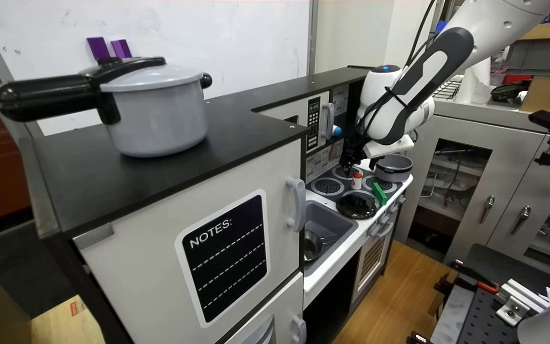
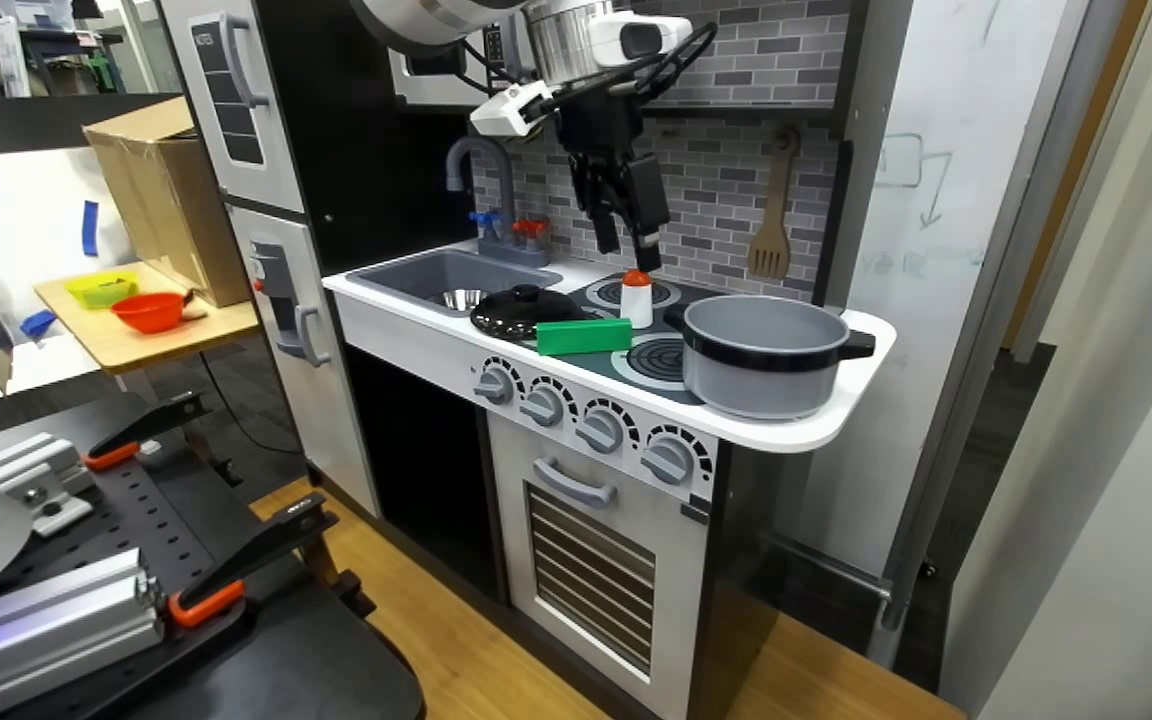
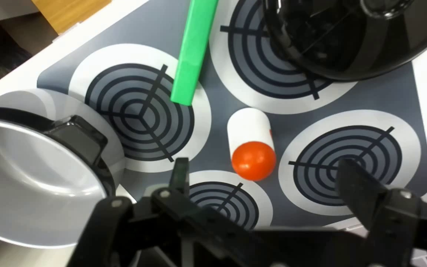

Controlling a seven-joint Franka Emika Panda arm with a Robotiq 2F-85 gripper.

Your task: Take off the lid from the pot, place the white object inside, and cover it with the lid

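The white object [image 2: 636,305], a small bottle with an orange-red cap, stands upright on the stovetop; it also shows in the wrist view [image 3: 250,128] and in an exterior view [image 1: 356,182]. My gripper [image 2: 628,252] is open and empty, just above it. In the wrist view the fingers [image 3: 263,165] are spread wide, with the cap between them in the picture. The grey pot [image 2: 761,385] stands uncovered at the stove's end corner; its inside shows bare in the wrist view [image 3: 35,167]. The black lid [image 2: 526,312] lies knob up near the sink, partly over a burner [image 3: 350,44].
A green block [image 2: 584,337] lies by the stove's front edge between lid and pot. The sink [image 2: 386,285] holds a metal pan [image 2: 461,299]. A faucet [image 2: 504,180] and hanging wooden spatula [image 2: 772,220] are behind. A lidded pressure cooker [image 1: 158,114] stands on the higher counter.
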